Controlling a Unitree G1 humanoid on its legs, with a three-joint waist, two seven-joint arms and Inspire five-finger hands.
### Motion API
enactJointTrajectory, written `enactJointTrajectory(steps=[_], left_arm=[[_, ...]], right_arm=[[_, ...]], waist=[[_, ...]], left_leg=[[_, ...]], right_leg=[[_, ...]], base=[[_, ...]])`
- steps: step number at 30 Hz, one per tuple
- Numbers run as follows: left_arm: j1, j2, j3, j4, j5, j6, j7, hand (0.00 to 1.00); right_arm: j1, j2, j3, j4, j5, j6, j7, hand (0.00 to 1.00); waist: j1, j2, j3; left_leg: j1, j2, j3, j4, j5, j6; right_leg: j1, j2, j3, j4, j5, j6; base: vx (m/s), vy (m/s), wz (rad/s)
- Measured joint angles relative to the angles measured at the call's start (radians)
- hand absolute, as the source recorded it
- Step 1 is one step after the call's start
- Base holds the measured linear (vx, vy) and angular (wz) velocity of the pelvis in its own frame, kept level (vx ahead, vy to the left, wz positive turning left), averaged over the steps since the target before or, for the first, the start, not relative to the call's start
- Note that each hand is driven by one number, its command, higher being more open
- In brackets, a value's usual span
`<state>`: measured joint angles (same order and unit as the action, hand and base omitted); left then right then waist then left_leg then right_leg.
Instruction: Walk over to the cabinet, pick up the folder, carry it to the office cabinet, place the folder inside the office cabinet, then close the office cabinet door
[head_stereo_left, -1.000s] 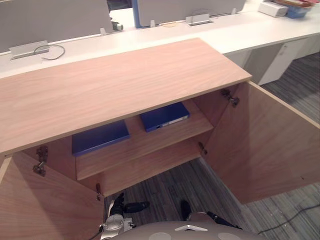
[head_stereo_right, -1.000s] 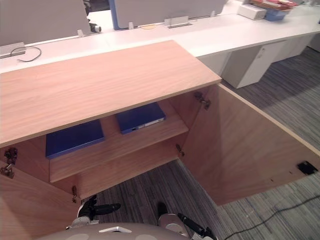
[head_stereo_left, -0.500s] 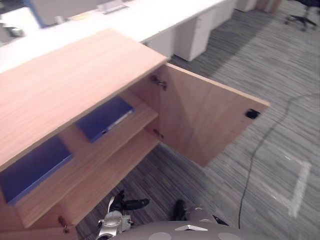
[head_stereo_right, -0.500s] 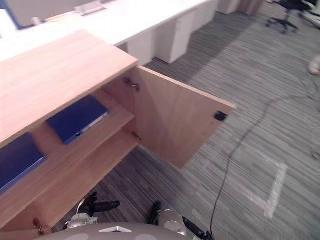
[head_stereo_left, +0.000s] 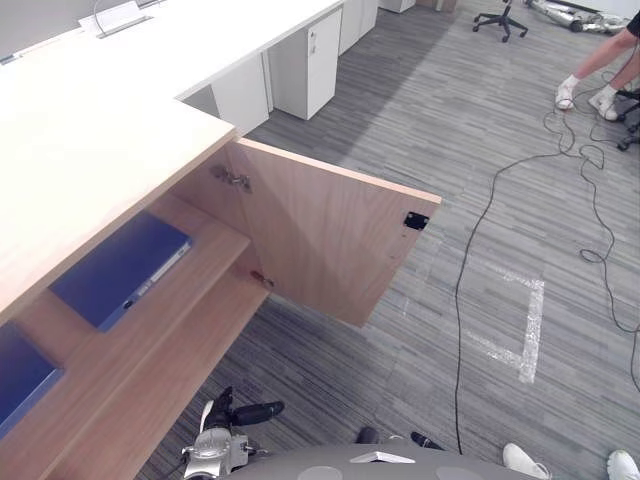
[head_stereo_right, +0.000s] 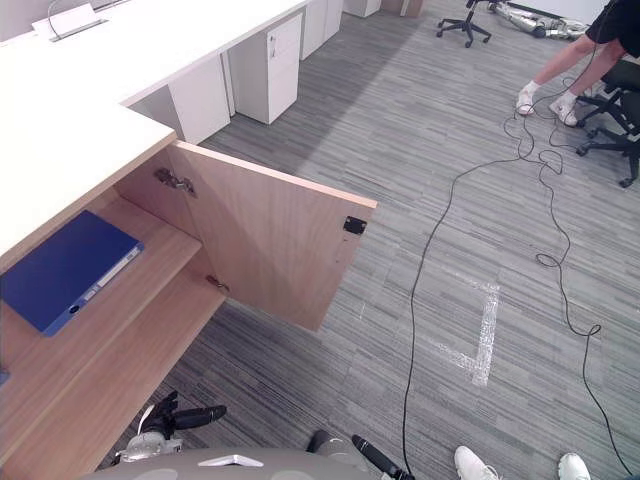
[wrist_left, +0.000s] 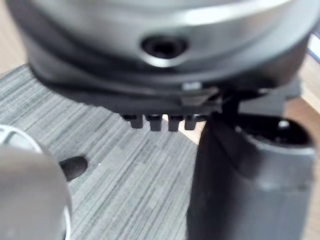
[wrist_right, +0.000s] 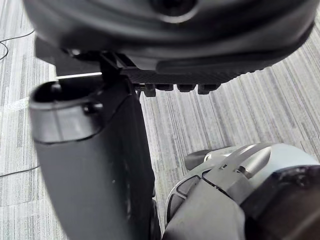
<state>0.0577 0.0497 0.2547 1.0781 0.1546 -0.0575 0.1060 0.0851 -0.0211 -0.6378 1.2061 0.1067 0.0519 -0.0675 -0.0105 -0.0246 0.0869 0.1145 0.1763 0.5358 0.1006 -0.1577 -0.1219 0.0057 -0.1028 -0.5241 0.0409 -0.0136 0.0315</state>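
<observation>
Grey striped carpet (head_stereo_left: 420, 110) spreads to the right, with a long white desk (head_stereo_left: 200, 40) behind the cabinet. The wooden office cabinet (head_stereo_left: 100, 170) stands open at the left, its door (head_stereo_left: 320, 240) swung out over the carpet. 1 blue folder (head_stereo_left: 120, 268) lies flat on the upper shelf (head_stereo_left: 205, 250), with a 2nd blue folder (head_stereo_left: 15, 375) further left. A person's white shoes (head_stereo_left: 525, 462) show at the lower right. The left hand (wrist_left: 245, 175) and right hand (wrist_right: 90, 165) hang over carpet, fingers relaxed, holding nothing.
</observation>
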Motion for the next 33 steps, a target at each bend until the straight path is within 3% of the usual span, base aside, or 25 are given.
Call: enactJointTrajectory(steps=[4,11,14,18,20,21,22,23,25,27,29,33], left_arm=[[0.000,0.008,-0.004,0.000,-0.005,0.006,0.002,1.00],[0.000,0.008,-0.009,0.004,-0.004,0.008,0.003,1.00],[0.000,0.013,0.001,0.012,0.002,0.010,0.008,1.00],[0.013,0.032,0.003,0.013,0.015,0.015,0.022,1.00],[0.021,0.046,0.011,0.012,0.022,0.015,0.023,1.00],[0.027,0.063,0.027,0.015,0.033,0.013,0.023,1.00],[0.039,0.061,0.025,0.016,0.056,0.012,0.024,1.00],[0.048,0.055,0.025,0.015,0.060,0.012,0.023,1.00],[0.082,0.073,0.026,0.014,0.090,0.016,0.025,1.00],[0.090,0.089,0.024,0.014,0.091,0.017,0.025,1.00],[0.097,0.096,0.006,0.014,0.089,0.022,0.030,1.00],[0.077,0.089,-0.064,0.015,0.084,0.020,0.021,1.00]], right_arm=[[0.006,0.013,-0.003,0.000,0.020,0.000,-0.007,1.00],[0.008,0.004,0.045,-0.015,0.066,-0.014,-0.016,1.00],[0.047,0.010,0.178,-0.155,0.106,-0.013,-0.052,1.00],[0.056,0.016,0.306,-0.580,0.102,-0.031,-0.076,1.00],[0.044,0.013,0.307,-0.732,0.096,-0.055,-0.077,1.00],[0.021,0.008,0.305,-0.804,0.095,-0.079,-0.081,1.00],[-0.001,-0.030,0.299,-0.855,0.094,-0.108,-0.093,1.00],[-0.016,-0.057,0.292,-0.876,0.092,-0.117,-0.096,1.00],[-0.066,-0.095,0.283,-0.918,0.055,-0.128,-0.104,1.00],[-0.089,-0.095,0.284,-0.927,0.037,-0.128,-0.113,1.00],[-0.092,-0.101,0.290,-0.927,-0.004,-0.125,-0.118,1.00],[-0.097,-0.190,0.381,-0.926,-0.037,-0.119,-0.105,1.00]], waist=[[0.002,-0.009,0.001],[0.001,-0.001,0.000],[-0.001,0.000,0.000],[-0.020,-0.003,-0.004],[-0.015,-0.020,-0.007],[-0.008,-0.056,-0.005],[-0.008,-0.036,-0.017],[-0.015,-0.011,-0.022],[-0.013,-0.021,-0.038],[-0.015,-0.049,-0.035],[-0.013,-0.061,-0.038],[-0.022,-0.047,-0.035]], left_leg=[[0.012,-0.025,-0.030,-0.013,0.007,0.010],[0.021,-0.058,-0.054,-0.020,0.016,0.019],[0.037,-0.068,-0.052,-0.018,0.019,0.019],[0.036,-0.081,-0.051,0.005,0.019,0.019],[0.019,-0.083,-0.054,0.073,0.018,0.019],[-0.022,-0.088,-0.051,0.133,-0.029,0.018],[-0.008,-0.097,-0.075,-0.029,0.012,0.037],[-0.011,-0.087,-0.083,-0.087,0.091,0.045],[0.001,-0.103,-0.083,-0.101,0.078,0.041],[0.003,-0.103,-0.090,-0.098,0.078,0.041],[0.002,-0.099,-0.093,-0.089,0.076,0.044],[0.002,-0.093,-0.090,-0.078,0.075,0.044]], right_leg=[[0.051,-0.008,-0.026,-0.062,0.024,0.020],[0.091,-0.030,-0.055,-0.100,0.036,0.035],[0.104,-0.038,-0.045,-0.107,0.041,0.041],[0.101,-0.055,-0.023,-0.114,0.052,0.049],[0.111,-0.078,-0.019,-0.109,0.056,0.050],[0.120,-0.113,-0.013,-0.102,0.056,0.051],[0.119,-0.113,-0.017,-0.089,0.058,0.054],[0.121,-0.100,-0.022,-0.087,0.056,0.057],[0.118,-0.117,-0.020,-0.075,0.052,0.077],[0.117,-0.124,-0.021,-0.059,0.052,0.077],[0.118,-0.124,-0.020,-0.055,0.052,0.077],[0.114,-0.126,-0.019,-0.041,0.053,0.077]], base=[[0.01,0.077,0.20],[0.04,0.096,0.13],[0.04,0.085,-0.14],[0.02,0.070,-0.14],[0.05,0.111,-0.04],[0.04,0.122,0.09],[0.03,0.108,0.14],[0.05,0.125,0.03],[0.09,0.156,0.03],[0.06,0.081,0.10],[0.04,0.005,0.05],[0.01,-0.028,-0.07]])
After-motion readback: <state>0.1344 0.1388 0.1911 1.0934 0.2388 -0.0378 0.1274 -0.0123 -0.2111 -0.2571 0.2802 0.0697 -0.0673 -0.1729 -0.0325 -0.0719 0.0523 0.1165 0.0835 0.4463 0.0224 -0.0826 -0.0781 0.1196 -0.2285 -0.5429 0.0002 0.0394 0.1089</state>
